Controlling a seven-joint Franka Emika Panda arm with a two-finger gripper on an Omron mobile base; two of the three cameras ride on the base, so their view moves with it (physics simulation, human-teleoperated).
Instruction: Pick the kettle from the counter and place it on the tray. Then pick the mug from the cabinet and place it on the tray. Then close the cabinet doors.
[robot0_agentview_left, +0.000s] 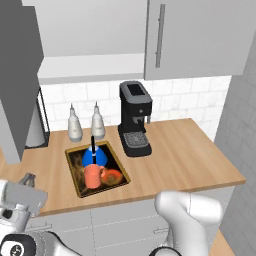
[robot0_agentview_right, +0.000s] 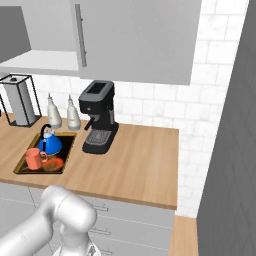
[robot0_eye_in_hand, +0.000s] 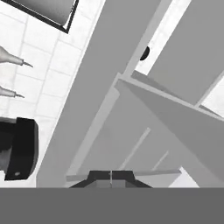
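In the hand view the gripper (robot0_eye_in_hand: 111, 176) shows its two dark finger tips pressed together at 6 o'clock, with no gap between them and nothing held. Above them the view looks up at the light-grey cabinet (robot0_eye_in_hand: 131, 131) and its panels, tilted across the picture.

On the counter (robot0_agentview_left: 190, 155) the tray (robot0_agentview_left: 75, 172) lies at about 8 o'clock from the black coffee machine (robot0_agentview_left: 135, 117), dark with a thin gold rim. The kettle (robot0_agentview_left: 95, 157) stands on the tray, bright blue and cone-shaped, its thin black handle rising upright. The mug (robot0_agentview_left: 93, 176) stands on the tray too, orange-red, just at 6 o'clock of the kettle and touching or nearly touching it; its handle points toward 3 o'clock. An orange patch of the tray's picture shows beside it.

In the right base view the tray (robot0_agentview_right: 25, 167) sits at 9 o'clock of the coffee machine (robot0_agentview_right: 99, 122), with the kettle (robot0_agentview_right: 50, 144) and mug (robot0_agentview_right: 34, 159) on it.

One cabinet door (robot0_agentview_left: 192, 37) is shut, its bar handle vertical. The other door (robot0_agentview_left: 20, 75) stands swung out at 9 o'clock in the left base view, leaving the white shelf board (robot0_agentview_left: 90, 67) in sight. Two white bottles (robot0_agentview_left: 85, 122) stand behind the tray.
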